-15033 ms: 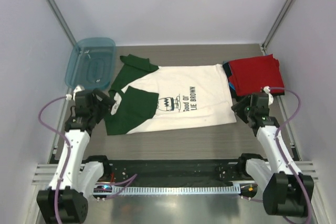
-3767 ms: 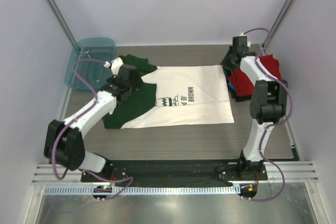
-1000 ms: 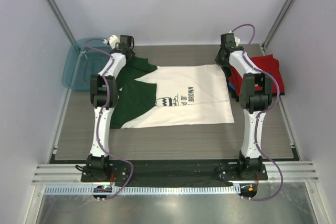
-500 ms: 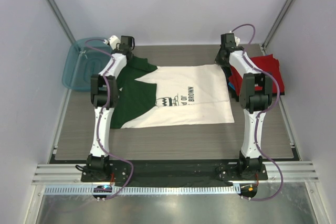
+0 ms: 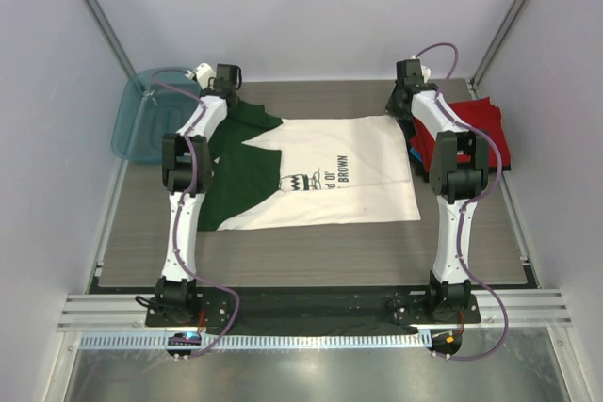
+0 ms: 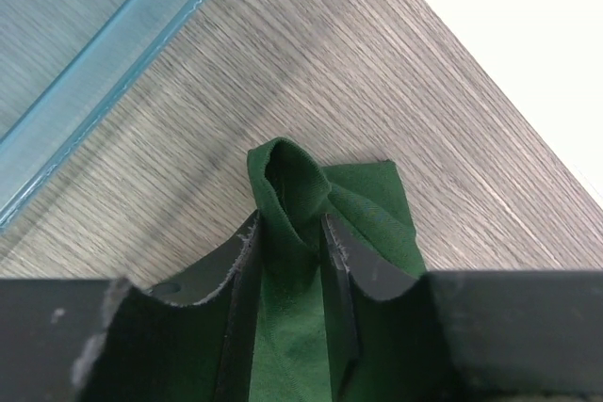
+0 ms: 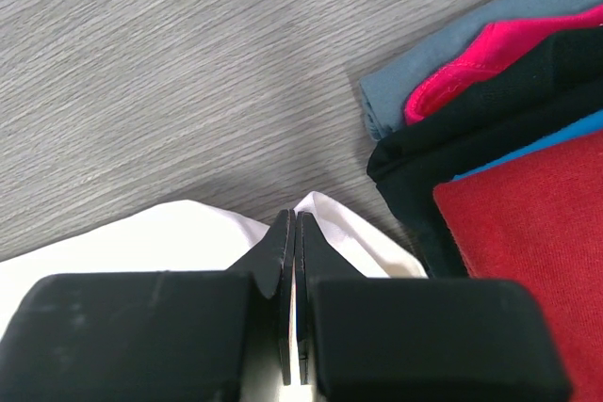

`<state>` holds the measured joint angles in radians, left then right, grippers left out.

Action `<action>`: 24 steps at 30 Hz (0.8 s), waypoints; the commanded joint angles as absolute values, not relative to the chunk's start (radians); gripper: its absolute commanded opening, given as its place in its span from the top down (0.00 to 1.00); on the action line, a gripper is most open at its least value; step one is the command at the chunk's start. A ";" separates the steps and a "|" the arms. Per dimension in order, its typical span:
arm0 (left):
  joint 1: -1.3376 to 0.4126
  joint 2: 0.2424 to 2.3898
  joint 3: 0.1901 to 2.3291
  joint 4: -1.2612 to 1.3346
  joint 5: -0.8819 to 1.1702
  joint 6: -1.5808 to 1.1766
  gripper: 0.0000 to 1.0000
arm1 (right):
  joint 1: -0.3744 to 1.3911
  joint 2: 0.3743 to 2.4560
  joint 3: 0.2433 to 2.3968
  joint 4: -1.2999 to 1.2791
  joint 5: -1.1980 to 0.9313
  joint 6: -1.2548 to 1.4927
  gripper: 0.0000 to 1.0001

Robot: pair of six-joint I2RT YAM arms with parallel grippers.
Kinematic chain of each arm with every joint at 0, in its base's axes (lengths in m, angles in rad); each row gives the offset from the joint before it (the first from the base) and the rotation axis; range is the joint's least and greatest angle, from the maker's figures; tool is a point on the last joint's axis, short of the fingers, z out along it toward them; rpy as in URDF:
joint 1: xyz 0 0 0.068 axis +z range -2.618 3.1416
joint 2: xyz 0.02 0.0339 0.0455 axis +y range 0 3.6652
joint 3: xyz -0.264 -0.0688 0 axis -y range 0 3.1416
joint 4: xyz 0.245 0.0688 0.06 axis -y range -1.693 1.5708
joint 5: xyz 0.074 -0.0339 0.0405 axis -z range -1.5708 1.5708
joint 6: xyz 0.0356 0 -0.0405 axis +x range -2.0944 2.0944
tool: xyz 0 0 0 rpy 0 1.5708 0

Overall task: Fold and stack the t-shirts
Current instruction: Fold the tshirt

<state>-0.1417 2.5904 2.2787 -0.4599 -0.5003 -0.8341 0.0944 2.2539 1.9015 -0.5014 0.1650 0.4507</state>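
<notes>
The white t-shirt (image 5: 339, 176) with dark green sleeves lies flat mid-table, print facing up. My left gripper (image 5: 229, 98) is at its far left corner. In the left wrist view that gripper (image 6: 290, 233) is part open around a bunched fold of the green sleeve (image 6: 372, 209). My right gripper (image 5: 402, 108) is at the far right corner. In the right wrist view this gripper (image 7: 295, 218) is shut on the white hem (image 7: 330, 218). Folded t-shirts (image 5: 476, 129) are stacked at the right, red on top (image 7: 528, 223), over dark (image 7: 490, 110) and blue-grey (image 7: 471, 35) ones.
A teal plastic tub (image 5: 141, 124) stands at the far left, its rim (image 6: 113, 49) close to the left gripper. Frame posts and white walls enclose the table's back and sides. The folded stack lies just right of the right gripper.
Both arms have stretched from the near side out to the shirt's far corners. Over the last second the arms and the shirt hold still in the top view.
</notes>
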 commanded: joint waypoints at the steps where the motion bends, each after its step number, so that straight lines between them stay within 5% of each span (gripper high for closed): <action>1: -0.143 2.525 2.280 -0.423 -0.540 -0.836 0.67 | 0.098 2.215 1.911 -0.477 0.152 0.451 0.99; 3: -0.141 2.523 2.278 -0.423 -0.528 -0.831 0.57 | 0.097 2.215 1.911 -0.477 0.152 0.451 0.99; 8: -0.143 2.517 2.275 -0.414 -0.505 -0.831 0.56 | 0.097 2.212 1.911 -0.477 0.150 0.451 0.99; 16: -0.143 2.470 2.227 -0.376 -0.509 -0.835 0.70 | 0.098 2.217 1.911 -0.477 0.143 0.449 0.99; 19: -0.143 2.457 2.220 -0.373 -0.521 -0.827 0.89 | 0.098 2.218 1.910 -0.476 0.138 0.451 0.99; 24: -0.143 2.442 2.217 -0.373 -0.517 -0.828 0.85 | 0.098 2.220 1.910 -0.477 0.138 0.453 0.99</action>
